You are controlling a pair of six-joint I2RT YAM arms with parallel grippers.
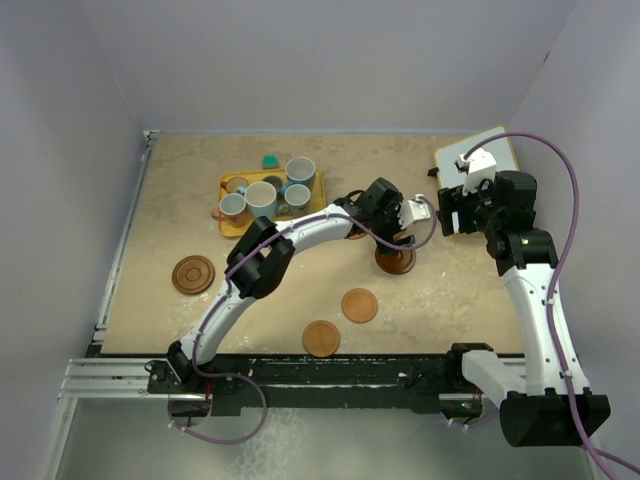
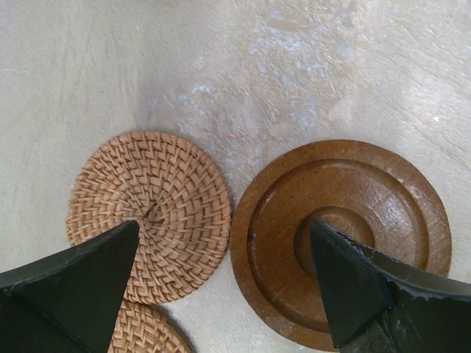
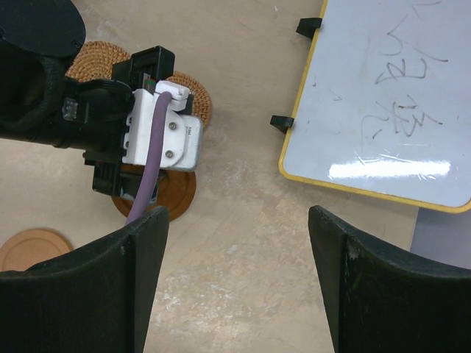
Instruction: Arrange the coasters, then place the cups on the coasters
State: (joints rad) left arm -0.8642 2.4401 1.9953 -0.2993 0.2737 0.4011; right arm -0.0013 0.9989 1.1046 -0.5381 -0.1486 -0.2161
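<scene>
My left gripper [image 2: 224, 239] hovers open over the table, and nothing lies between its fingers. One finger [image 2: 81, 283] is over a woven round coaster [image 2: 151, 202], the other over a dark ringed wooden coaster [image 2: 346, 220]. A second woven coaster [image 2: 147, 331] peeks in below. From above, that gripper [image 1: 398, 238] is over the dark coaster [image 1: 395, 261]. Another dark ringed coaster [image 1: 193, 274] lies far left, and two plain orange coasters [image 1: 359, 305] [image 1: 321, 338] lie near the front. Several cups [image 1: 261, 197] stand on the yellow tray [image 1: 232, 226]. My right gripper [image 3: 239, 220] is open over bare table.
A yellow-framed whiteboard [image 3: 375, 95] lies at the back right, partly under the right arm [image 1: 520, 250]. A small green object [image 1: 270, 160] sits behind the tray. The left arm's wrist [image 3: 147, 132] is close to the left of my right gripper.
</scene>
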